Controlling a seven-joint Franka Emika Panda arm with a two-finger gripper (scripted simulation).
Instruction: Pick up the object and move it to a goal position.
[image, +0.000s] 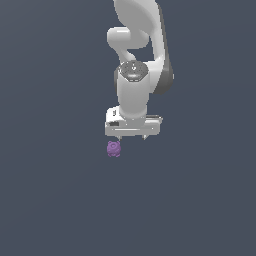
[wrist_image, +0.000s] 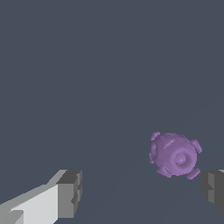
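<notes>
The ball (image: 114, 148) is small, purple and knobbly, with short bumps standing out all round it. It lies on the plain dark grey surface (image: 55, 200), just below the end effector (image: 132, 136) in the exterior view and toward that view's left end of the white hand. Nothing touches it.

In the wrist view the ball (wrist_image: 175, 155) sits off-centre in the gap between the fingers: it is close to one dark finger pad (wrist_image: 213, 189) and well apart from the other (wrist_image: 70, 194). The end effector (wrist_image: 142, 192) is spread wide, with the gap far broader than the ball, and it holds nothing.

The step in hand looks like the approach before the grasp: the arm (image: 137, 45) hangs over the ball with the fingers pointing down, but no lift has begun. The next move probably calls for a sideways shift to bring the ball to the middle of the gap, then a descent until the pads flank it, then a closing of the fingers. The bumps may let the ball roll or twist if one pad meets it first, so centring matters.

No goal marker shows in either view, so I cannot tell where the ball must go.

No brand, label or writing can be read on the ball, the arm or the surface.
</notes>
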